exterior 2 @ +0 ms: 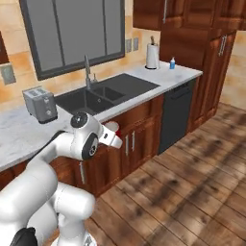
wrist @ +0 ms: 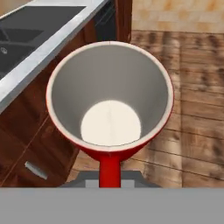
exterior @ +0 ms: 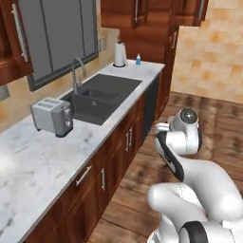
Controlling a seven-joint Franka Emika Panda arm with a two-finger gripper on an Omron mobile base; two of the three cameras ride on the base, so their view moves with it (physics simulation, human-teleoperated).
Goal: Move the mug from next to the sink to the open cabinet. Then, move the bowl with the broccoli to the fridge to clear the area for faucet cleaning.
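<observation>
A: What is the gripper (wrist: 110, 177) doing?

B: It is gripping the mug (wrist: 109, 98). In the hand view the mug is sitting right against the hand, its red handle running straight down to the bottom, its pale inside facing the camera.

A: Are the fingers clamping it?

B: The fingertips themselves are hiding behind the mug, so the exact contact is not showing, but the mug is hanging in the air off the counter with nothing under it except floor (so the hand is carrying it).

A: Where is it sitting in the room?

B: In the right base view a bit of the red mug (exterior 2: 112, 127) is peeking out beside the wrist, in front of the lower cabinet doors, below the counter edge. The arm is reaching out over the wooden floor.

A: And beyond that?

B: The sink (exterior: 97, 95) is lying in the marble counter (exterior: 33, 166), with the faucet (exterior: 76, 71) standing behind it under the window. A toaster (exterior: 52, 116) is standing just left of the basins. At the far end a paper towel roll (exterior: 119, 53) and a small blue bottle (exterior: 138, 59) are standing beside the tall cabinet (exterior 2: 206, 62).
</observation>
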